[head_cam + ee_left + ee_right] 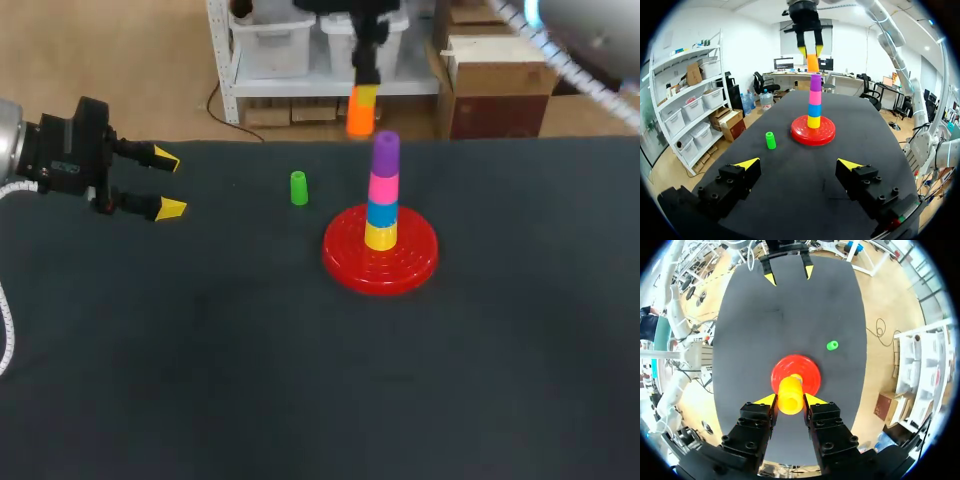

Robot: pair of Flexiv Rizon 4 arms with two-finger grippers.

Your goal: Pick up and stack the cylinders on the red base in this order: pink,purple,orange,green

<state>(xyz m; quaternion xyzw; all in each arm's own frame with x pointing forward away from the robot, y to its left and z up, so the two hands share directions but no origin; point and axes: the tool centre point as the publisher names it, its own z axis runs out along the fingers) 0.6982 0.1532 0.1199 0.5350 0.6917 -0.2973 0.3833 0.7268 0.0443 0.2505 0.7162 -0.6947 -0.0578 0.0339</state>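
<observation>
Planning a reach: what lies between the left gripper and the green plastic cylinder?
Only bare black tabletop separates left gripper and green cylinder; left wrist view.

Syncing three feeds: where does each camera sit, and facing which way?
Head: above, behind, looking down on the table; left end effector and right end effector show.
Left wrist: low, facing along the table past its end effector to the red base.
Right wrist: high, looking down past its held orange cylinder.
All share the green cylinder.
</observation>
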